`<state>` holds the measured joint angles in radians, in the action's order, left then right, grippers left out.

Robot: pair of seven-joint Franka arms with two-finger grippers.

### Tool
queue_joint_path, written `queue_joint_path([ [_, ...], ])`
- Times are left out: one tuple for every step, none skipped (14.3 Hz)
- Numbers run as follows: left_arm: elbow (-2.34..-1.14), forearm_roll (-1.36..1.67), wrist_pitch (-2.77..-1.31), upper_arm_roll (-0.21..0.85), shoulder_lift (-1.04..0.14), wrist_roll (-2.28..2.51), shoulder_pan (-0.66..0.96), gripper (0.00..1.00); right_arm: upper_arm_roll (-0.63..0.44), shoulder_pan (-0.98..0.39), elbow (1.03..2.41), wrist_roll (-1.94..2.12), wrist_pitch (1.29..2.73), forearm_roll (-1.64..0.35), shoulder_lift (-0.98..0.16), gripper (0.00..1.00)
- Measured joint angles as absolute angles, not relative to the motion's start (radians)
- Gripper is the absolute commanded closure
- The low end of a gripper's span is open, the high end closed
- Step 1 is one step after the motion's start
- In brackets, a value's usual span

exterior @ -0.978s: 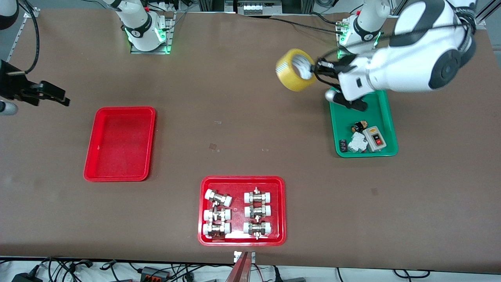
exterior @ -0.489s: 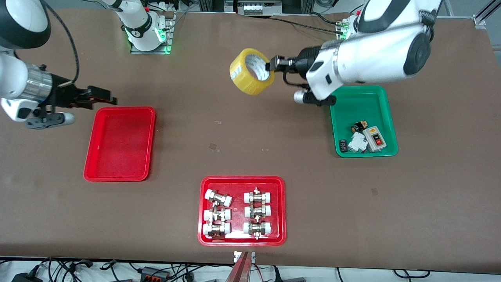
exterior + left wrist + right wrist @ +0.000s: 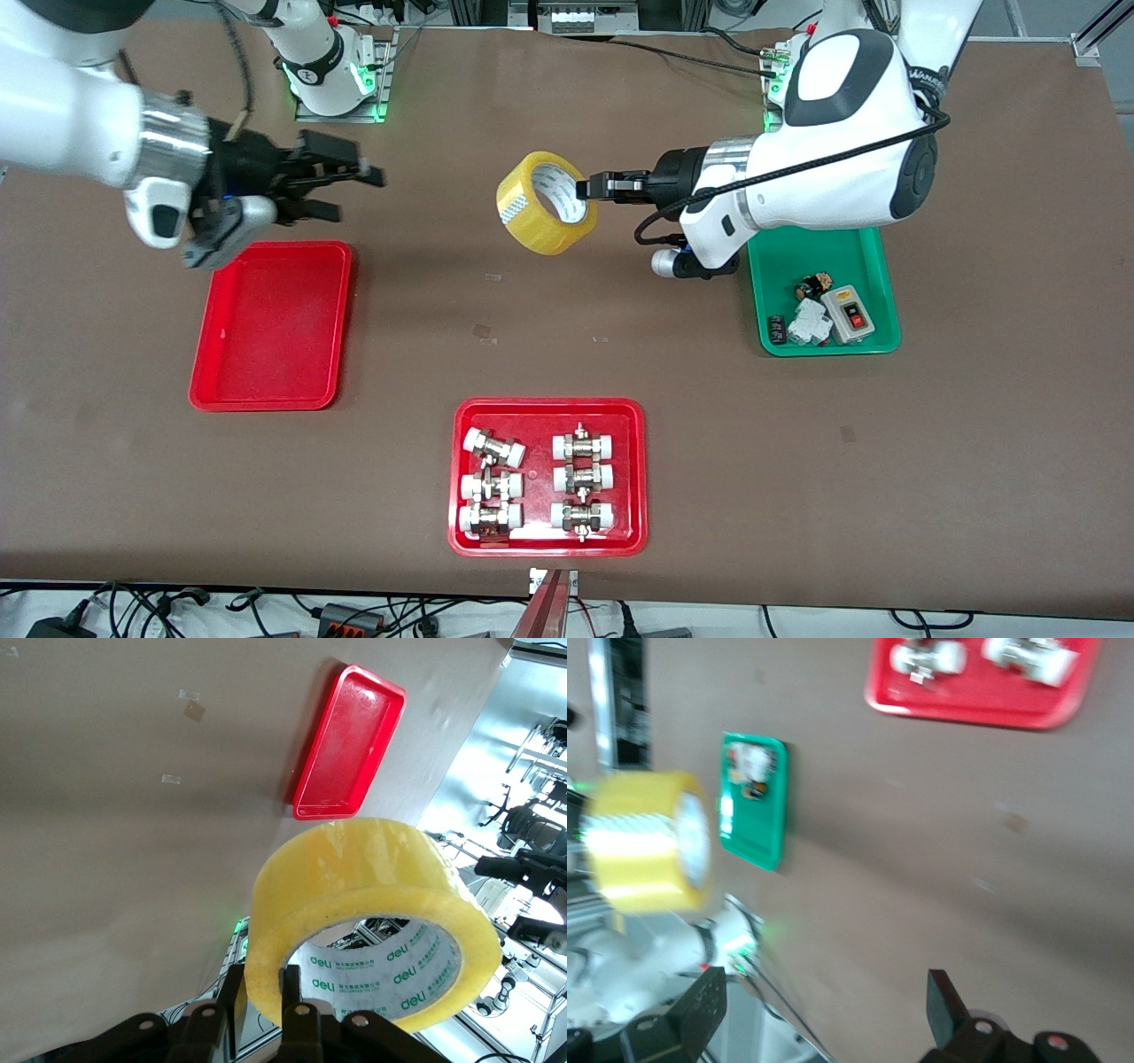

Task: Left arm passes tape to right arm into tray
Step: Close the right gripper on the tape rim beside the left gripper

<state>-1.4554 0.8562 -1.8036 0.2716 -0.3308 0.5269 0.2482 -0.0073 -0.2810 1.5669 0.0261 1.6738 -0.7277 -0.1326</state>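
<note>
The yellowish tape (image 3: 542,202) hangs in the air over the bare middle of the table, tilted, with its pale printed core showing. My left gripper (image 3: 585,188) is shut on the roll's wall, one finger inside the core and one outside; in the left wrist view the tape (image 3: 354,877) fills the space above the left gripper (image 3: 263,979). My right gripper (image 3: 354,182) is open and holds nothing. It hovers over bare table beside a corner of the red tray (image 3: 270,328), pointing toward the tape with a gap between them. In the right wrist view the tape (image 3: 647,842) shows ahead of the right gripper (image 3: 824,1005).
A green tray (image 3: 864,244) with small electrical parts lies under the left arm's forearm. A second red tray (image 3: 633,470) with several white-capped metal fittings sits near the table's front edge. Both arm bases stand along the table's back edge.
The left arm has carried the tape from near the green tray toward the table's middle and raised it slightly. The right arm has swung in from its end of the table toward the tape, still open.
</note>
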Motion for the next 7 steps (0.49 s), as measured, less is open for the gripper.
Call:
queue_joint_path([
  [-1.455, 0.856, -1.807, 0.272, -0.331, 0.527, 0.25, 1.0, -0.007, -0.309, 1.562, 0.002, 1.715, -0.758, -0.148, 0.0],
  [-1.455, 0.856, -1.807, 0.271, -0.331, 0.527, 0.251, 1.0, -0.006, -0.334, 1.548, -0.02, 1.751, -0.78, -0.166, 0.0],
  [-1.454, 0.856, -1.807, 0.271, -0.332, 0.527, 0.25, 1.0, -0.006, -0.358, 1.525, -0.05, 1.778, -0.789, -0.187, 0.0],
  [-1.454, 0.856, -1.807, 0.271, -0.332, 0.527, 0.25, 1.0, -0.006, -0.381, 1.497, -0.084, 1.796, -0.792, -0.207, 0.0],
  [-1.454, 0.856, -1.808, 0.271, -0.332, 0.527, 0.25, 1.0, -0.006, -0.401, 1.466, -0.115, 1.806, -0.792, -0.226, 0.0],
  [-1.454, 0.856, -1.808, 0.271, -0.332, 0.527, 0.25, 1.0, -0.006, -0.417, 1.441, -0.137, 1.812, -0.792, -0.239, 0.0],
  [-1.453, 0.856, -1.808, 0.271, -0.332, 0.527, 0.25, 1.0, -0.006, -0.427, 1.424, -0.154, 1.816, -0.792, -0.248, 0.0],
])
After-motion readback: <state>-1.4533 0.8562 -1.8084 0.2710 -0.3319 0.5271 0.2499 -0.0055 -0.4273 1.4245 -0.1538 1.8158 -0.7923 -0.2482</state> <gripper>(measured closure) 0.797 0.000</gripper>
